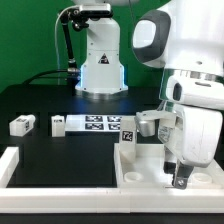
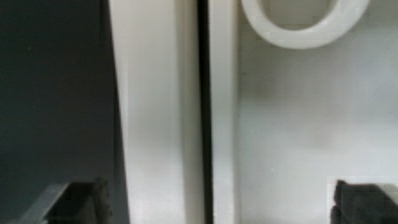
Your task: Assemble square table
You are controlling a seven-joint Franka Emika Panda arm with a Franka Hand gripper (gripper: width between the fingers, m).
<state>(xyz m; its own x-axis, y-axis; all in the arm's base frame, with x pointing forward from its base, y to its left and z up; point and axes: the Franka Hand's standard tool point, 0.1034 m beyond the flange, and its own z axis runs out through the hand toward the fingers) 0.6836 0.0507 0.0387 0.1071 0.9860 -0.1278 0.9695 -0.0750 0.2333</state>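
Observation:
The square table's white slab (image 1: 147, 162) lies flat at the front of the black table, on the exterior view's right. My gripper (image 1: 178, 181) points straight down onto it. In the wrist view the gripper (image 2: 219, 205) is open, with its dark fingertips (image 2: 75, 203) far apart and nothing held between them. Under the jaws run a white strip (image 2: 157, 120) and the slab's flat face (image 2: 285, 120), parted by a thin dark line. A round corner socket (image 2: 302, 25) shows further along. Two leg blocks (image 1: 22, 124) (image 1: 57, 124) lie apart on the exterior view's left. A tagged block (image 1: 127, 133) stands by the slab's far corner.
The marker board (image 1: 95, 123) lies mid-table beyond the slab. A long white rail (image 1: 60, 187) with an upturned end runs along the front edge, next to the slab. The robot's base (image 1: 100, 60) stands at the back.

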